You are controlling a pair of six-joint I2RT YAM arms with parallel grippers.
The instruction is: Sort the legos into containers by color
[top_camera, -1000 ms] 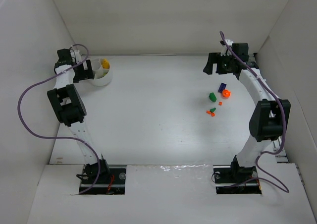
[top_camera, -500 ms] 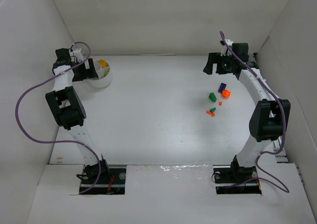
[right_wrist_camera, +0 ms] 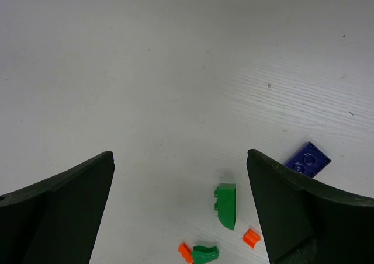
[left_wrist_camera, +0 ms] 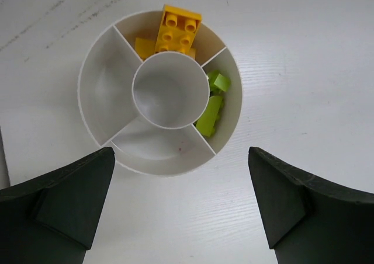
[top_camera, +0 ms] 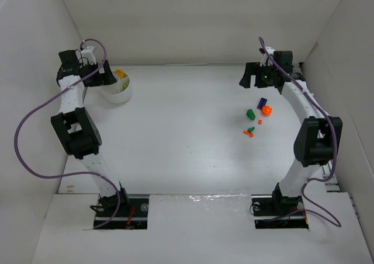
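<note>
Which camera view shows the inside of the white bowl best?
The left wrist view: it looks straight down into the bowl, showing its sections, with yellow bricks in one and light green bricks in another. The top view shows the bowl small and far off. The right wrist view misses it.

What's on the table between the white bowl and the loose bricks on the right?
Nothing; the top view shows bare table between bowl and bricks.
</note>
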